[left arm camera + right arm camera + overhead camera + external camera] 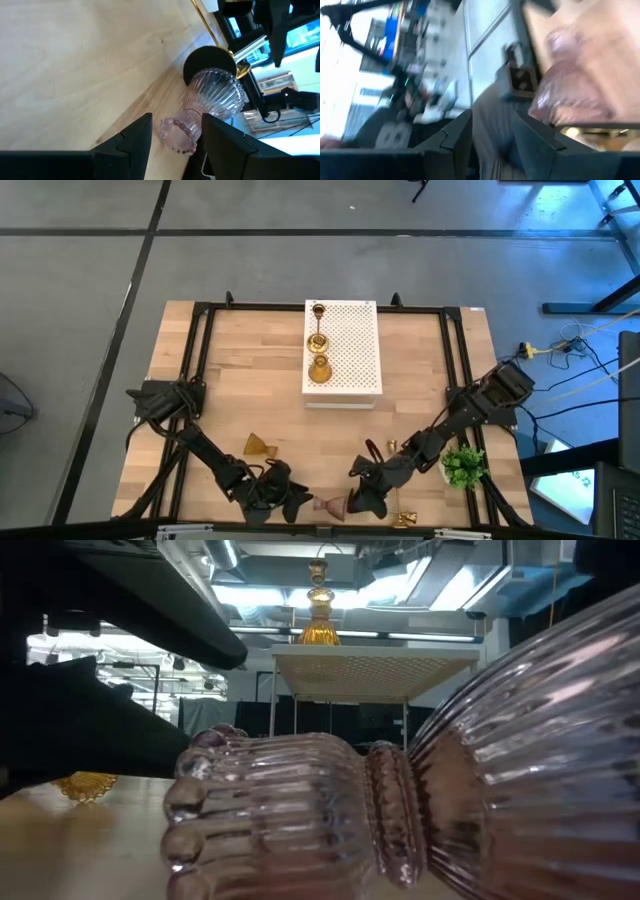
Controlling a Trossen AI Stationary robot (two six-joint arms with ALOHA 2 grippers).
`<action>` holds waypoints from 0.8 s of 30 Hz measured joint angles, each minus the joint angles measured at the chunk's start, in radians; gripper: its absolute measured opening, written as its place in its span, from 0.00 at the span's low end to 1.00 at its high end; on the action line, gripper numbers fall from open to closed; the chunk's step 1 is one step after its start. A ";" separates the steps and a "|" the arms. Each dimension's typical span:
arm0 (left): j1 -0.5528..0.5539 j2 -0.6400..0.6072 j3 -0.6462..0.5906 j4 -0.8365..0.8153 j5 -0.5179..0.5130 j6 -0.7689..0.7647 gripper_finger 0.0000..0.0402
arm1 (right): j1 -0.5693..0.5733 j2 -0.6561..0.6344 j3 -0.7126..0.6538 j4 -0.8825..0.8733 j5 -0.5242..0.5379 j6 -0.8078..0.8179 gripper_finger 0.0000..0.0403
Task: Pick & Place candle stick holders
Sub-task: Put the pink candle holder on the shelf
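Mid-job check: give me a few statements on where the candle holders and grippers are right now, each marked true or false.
1. The pinkish ribbed glass holder lies on its side on the wooden table. True.
2. The white perforated box has no holders on it. False: brass candlesticks stand on it, in a row along its left edge.
3. The left gripper has its fingers either side of the pinkish holder's narrow end. True.
4. An amber glass holder rests on the table by the left arm. True.
5. The green plant sits on the box. False: it is at the table's right edge, by the right arm.
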 joint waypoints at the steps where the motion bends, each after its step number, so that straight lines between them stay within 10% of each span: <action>1: -0.003 0.000 0.000 0.000 -0.003 -0.009 0.41 | 0.009 0.000 0.000 0.000 0.038 0.010 0.36; 24: -0.057 0.007 -0.003 0.026 -0.159 0.137 0.41 | 0.202 0.258 0.599 -0.586 0.575 0.240 0.36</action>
